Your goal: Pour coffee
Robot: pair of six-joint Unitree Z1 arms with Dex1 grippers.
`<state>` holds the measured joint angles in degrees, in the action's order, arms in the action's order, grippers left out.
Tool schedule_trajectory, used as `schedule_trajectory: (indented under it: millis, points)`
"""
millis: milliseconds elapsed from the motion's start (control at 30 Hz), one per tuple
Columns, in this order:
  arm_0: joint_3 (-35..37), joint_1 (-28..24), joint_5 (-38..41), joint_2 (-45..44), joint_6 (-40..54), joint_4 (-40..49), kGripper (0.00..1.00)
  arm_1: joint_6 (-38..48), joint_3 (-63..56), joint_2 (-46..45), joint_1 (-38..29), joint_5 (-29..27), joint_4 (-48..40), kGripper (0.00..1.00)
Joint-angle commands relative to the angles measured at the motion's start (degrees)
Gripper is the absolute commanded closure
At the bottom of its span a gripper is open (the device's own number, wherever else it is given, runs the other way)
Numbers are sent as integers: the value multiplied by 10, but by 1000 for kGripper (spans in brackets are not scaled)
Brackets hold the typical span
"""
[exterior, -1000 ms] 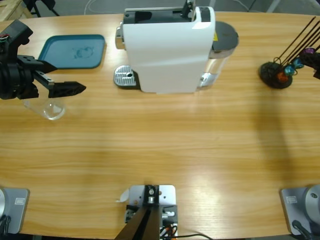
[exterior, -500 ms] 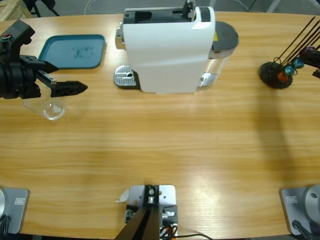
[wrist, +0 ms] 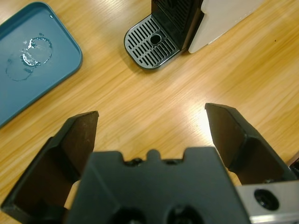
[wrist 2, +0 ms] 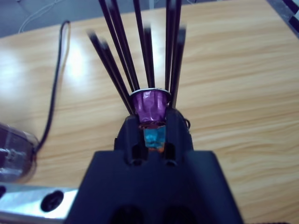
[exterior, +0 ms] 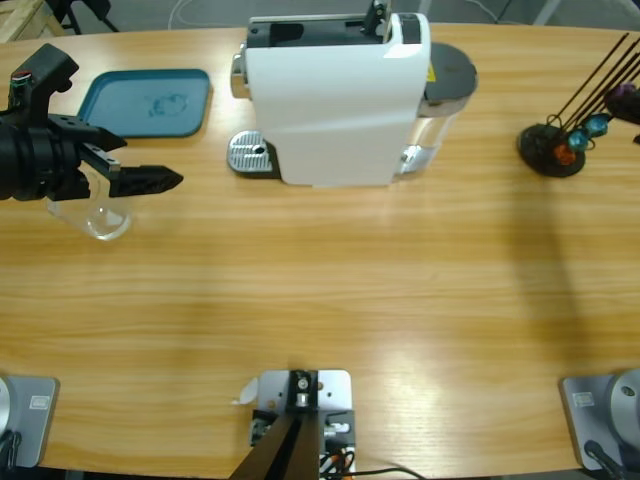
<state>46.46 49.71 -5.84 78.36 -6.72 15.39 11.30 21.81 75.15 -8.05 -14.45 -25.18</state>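
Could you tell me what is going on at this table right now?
Two robot arms are working around a white coffee machine. The left gripper hangs open over the table beside a clear glass, facing the machine's drip tray, and holds nothing. A teal tray lies nearby. The right gripper is at the capsule rack, closed on a purple capsule sitting in the rack's black rods. No coffee is visible yet.
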Motion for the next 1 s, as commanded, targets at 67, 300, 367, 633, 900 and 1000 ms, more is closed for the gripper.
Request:
schedule_trajectory:
  millis: [67,300,367,633,900,1000]
  points:
    - [-19,4,13,32,-3,-16,0,12,65,-56,5,-20,72,1000]
    - [-18,5,2,7,-1,-26,0,12,119,-132,-14,-35,170,1000]
    - [-16,5,-8,-6,1,-33,0,-7,148,-153,-43,-28,215,1000]
    - [0,5,-14,-51,16,-33,0,-136,234,-89,-293,112,347,1000]
    - [15,-9,-8,-101,110,-17,0,-267,435,92,-385,222,441,1000]
    - [15,-15,-6,-105,110,-12,0,-332,528,156,-397,243,496,1000]
